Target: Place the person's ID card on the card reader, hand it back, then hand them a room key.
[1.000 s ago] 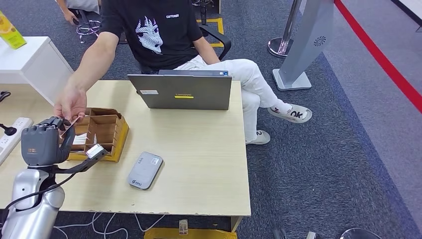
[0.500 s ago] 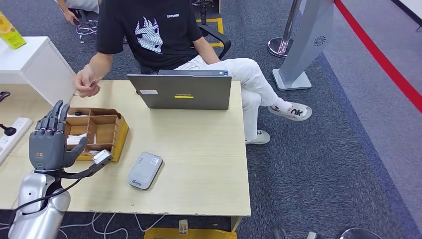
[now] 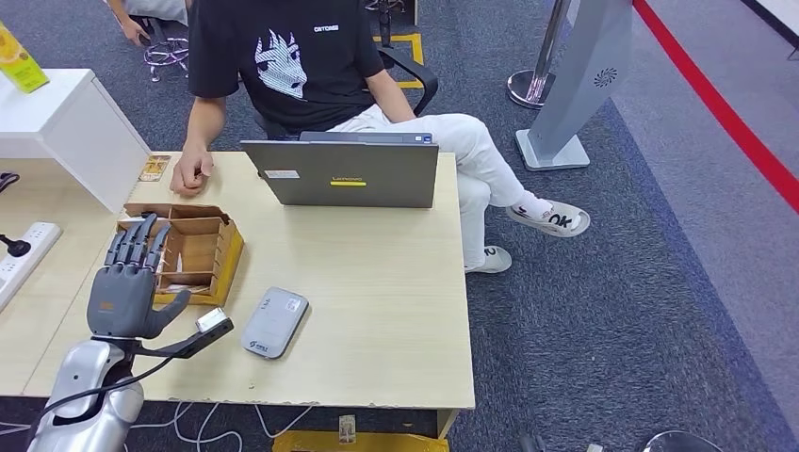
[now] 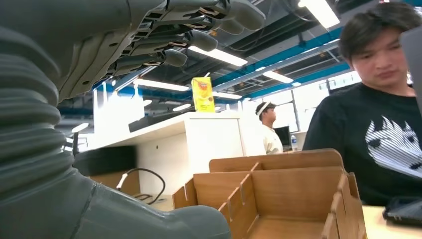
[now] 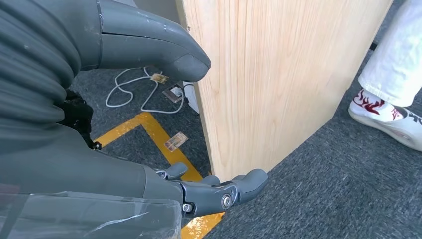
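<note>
My left hand (image 3: 127,282) hovers open, fingers spread, over the near left corner of the brown cardboard divider box (image 3: 203,247), and it holds nothing. The left wrist view looks past its fingers (image 4: 174,30) into the box (image 4: 278,199). The grey card reader (image 3: 275,322) lies flat on the table to the right of my hand. A small card (image 3: 154,168) lies at the table's far left edge, beside the person's hand (image 3: 193,174). My right hand (image 5: 199,194) hangs open beside the table's side panel (image 5: 278,74), below the tabletop.
A grey laptop (image 3: 344,172) stands open at the table's far edge, in front of the seated person (image 3: 283,56). A white power strip (image 3: 24,254) and a white cabinet (image 3: 66,122) lie to the left. The person's shoe (image 5: 388,114) rests on carpet.
The person took the card from my left hand, drew it back and now rests a hand beside it on the table. My left hand opened and sank toward me.
</note>
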### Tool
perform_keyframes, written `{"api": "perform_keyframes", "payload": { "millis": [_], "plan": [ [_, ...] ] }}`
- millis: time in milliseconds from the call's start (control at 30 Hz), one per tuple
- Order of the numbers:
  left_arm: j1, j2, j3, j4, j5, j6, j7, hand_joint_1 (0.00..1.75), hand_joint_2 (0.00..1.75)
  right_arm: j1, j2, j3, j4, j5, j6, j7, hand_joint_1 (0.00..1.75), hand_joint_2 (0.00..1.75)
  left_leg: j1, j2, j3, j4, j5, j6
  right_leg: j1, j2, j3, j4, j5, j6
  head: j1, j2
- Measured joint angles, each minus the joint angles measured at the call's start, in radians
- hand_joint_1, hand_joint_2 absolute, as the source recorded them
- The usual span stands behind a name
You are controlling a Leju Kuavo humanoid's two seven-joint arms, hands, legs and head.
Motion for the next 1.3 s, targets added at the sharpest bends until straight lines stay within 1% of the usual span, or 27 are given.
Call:
{"api": "perform_keyframes", "payload": {
  "millis": [300,567,967,1300],
  "plan": [
    [-0.003,0.024,-0.018,0.031,-0.043,0.002,0.046,0.0,1.75,0.002,0.0,0.007,0.0,-0.001,-0.001,0.0,0.0,1.75,0.0,0.0,0.0,0.0,0.0,0.0,0.0,0.0,0.0,0.0,0.0,0.0,0.0,0.0],
    [-0.01,0.035,-0.019,0.066,-0.063,0.013,0.059,0.0,1.75,0.002,0.0,0.013,0.0,-0.001,-0.002,0.001,0.0,1.75,0.0,0.0,0.0,0.0,0.0,0.0,0.0,0.0,0.0,0.0,0.0,0.0,0.0,0.0],
    [-0.074,0.035,-0.022,0.199,-0.092,0.025,0.07,0.0,1.75,0.0,0.0,0.029,0.0,0.005,-0.003,0.009,0.0,1.75,0.0,0.0,0.0,0.0,0.0,0.0,0.0,0.0,0.0,0.0,0.0,0.0,0.0,0.0],
    [-0.086,0.034,-0.036,0.25,-0.094,0.028,0.07,0.0,1.75,0.0,0.0,0.036,0.0,0.005,-0.005,0.009,0.0,1.75,0.0,0.0,0.0,0.0,0.0,0.0,0.0,0.0,0.0,0.0,0.0,0.0,0.0,0.0]
  ]
}}
